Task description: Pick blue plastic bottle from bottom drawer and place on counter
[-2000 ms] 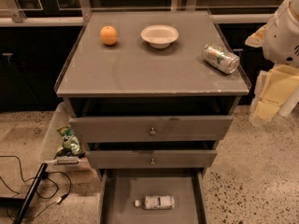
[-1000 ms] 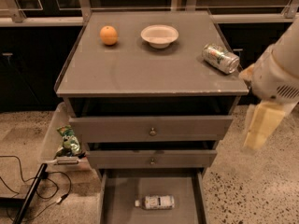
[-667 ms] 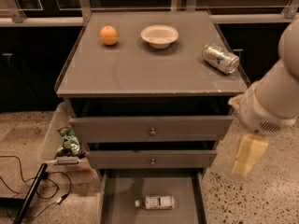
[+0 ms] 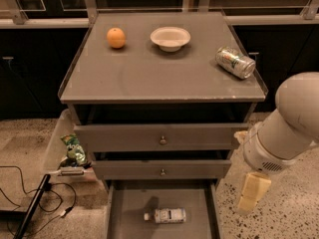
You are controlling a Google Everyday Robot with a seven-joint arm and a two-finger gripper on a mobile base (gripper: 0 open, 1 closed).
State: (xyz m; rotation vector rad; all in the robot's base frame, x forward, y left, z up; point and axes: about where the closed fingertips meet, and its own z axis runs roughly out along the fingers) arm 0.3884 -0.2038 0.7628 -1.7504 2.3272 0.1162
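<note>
From my station I see the gripper [image 4: 252, 192] hanging at the end of the pale arm [image 4: 289, 128], off to the right of the cabinet and over the speckled floor [image 4: 284, 223]. In the camera view it sits level with the gap between the middle drawer [image 4: 199, 169] and the bottom drawer [image 4: 127, 208], outside the drawer's right wall. It points downward, and I cannot tell from here whether it is open or closed (only one pale face of it shows). The blue plastic bottle [image 4: 165, 215] lies on its side on the grey floor of the bottom drawer, which is pulled out towards me. Its white cap points left and its pale label faces up, and it rests near the middle of the tray, touching neither side wall. The bottle and the gripper are well apart, with the drawer's right wall between them. The top drawer [image 4: 124, 137] and the middle drawer are pushed in, each with a small knob at its centre. On the counter [image 4: 159, 78] I have an orange [image 4: 116, 37] at the back left and a white bowl [image 4: 170, 38] just right of it. A dented can [image 4: 235, 62] lies on its side near the right edge. Left of the cabinet a green snack bag [image 4: 74, 151] sits in a pale bin [image 4: 54, 138], and dark cables [image 4: 30, 195] trail across the floor below it.
</note>
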